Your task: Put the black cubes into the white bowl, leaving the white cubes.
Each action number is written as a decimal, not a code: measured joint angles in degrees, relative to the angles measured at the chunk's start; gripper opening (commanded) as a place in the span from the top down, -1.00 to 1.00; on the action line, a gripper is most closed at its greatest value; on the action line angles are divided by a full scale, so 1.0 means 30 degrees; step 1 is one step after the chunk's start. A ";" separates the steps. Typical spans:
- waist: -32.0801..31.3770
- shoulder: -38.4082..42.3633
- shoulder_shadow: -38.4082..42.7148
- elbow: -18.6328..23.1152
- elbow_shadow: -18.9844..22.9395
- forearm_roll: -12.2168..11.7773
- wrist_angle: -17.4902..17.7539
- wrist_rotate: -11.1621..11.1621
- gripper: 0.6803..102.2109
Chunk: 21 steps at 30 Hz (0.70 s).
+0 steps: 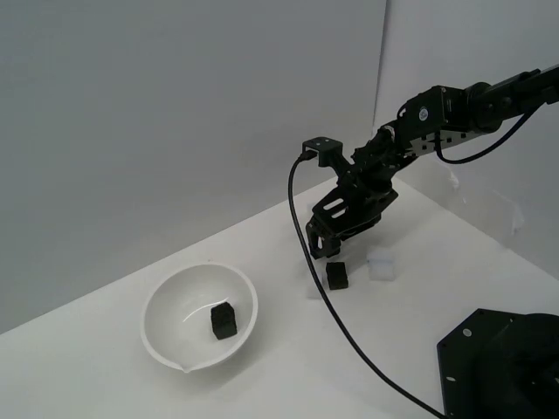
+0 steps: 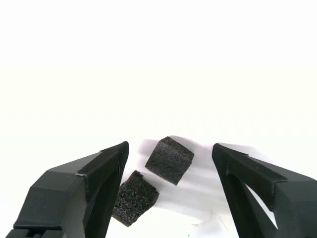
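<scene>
Two black cubes (image 2: 169, 159) between wide-open tool (image 2: 171, 158) jaws

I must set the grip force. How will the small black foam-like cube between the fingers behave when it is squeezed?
The small black foam-like cube looks porous, so it probably compresses slightly and weighs little. Its rough surface should resist slipping; flat faces make rolling unlikely.

Your gripper (image 2: 171, 163) is hanging wide open over two black cubes (image 2: 169, 159) sitting between its fingers. A white cube (image 1: 382, 266) is crowding them just beside, while the bowl (image 1: 166, 336) is lying well apart across bare table (image 1: 349, 367).
</scene>
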 measured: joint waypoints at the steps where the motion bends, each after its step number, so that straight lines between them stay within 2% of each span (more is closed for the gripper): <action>1: 0.0059 -0.0029 -0.0029 0.0000 -0.0029 0.0000 -0.0029 0.0000 -0.20; 4: 0.0088 -0.0146 -0.0146 0.0000 -0.0029 0.0029 -0.0088 -0.0029 0.57; 5: 0.0059 -0.0146 -0.0146 0.0000 0.0000 0.0029 -0.0059 -0.0029 0.75; 6: 0.0059 -0.0146 -0.0146 0.0000 0.0000 0.0029 -0.0029 0.0000 0.85; 13: -0.0059 0.0322 0.0293 0.0000 0.0000 0.0000 0.0791 -0.0029 0.88; 18: -0.0088 0.2109 0.2109 -0.0029 -0.0059 0.0029 0.1582 -0.0029 0.95; 21: -0.0088 0.3398 0.3398 -0.0293 -0.0381 -0.0059 0.2197 -0.0352 0.95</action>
